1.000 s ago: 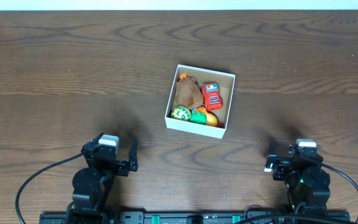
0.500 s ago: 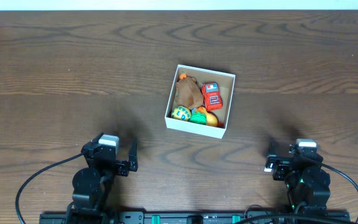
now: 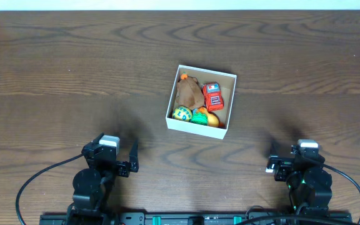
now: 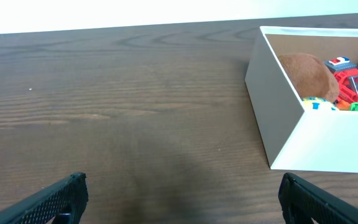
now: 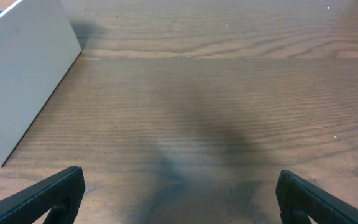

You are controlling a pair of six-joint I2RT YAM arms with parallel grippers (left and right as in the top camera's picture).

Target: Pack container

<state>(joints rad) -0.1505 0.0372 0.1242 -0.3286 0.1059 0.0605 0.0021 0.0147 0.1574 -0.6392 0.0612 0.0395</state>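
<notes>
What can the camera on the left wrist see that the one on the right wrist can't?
Only the left wrist view looks down into the container, where a brown plush toy and a red toy car lie inside. Only the right wrist view shows the box's plain white outer wall from the other side, with almost nothing of the contents. Both show the dark wooden table and that arm's own end effector: the left end effector and the right end effector each have fingers spread wide with nothing between them.
</notes>
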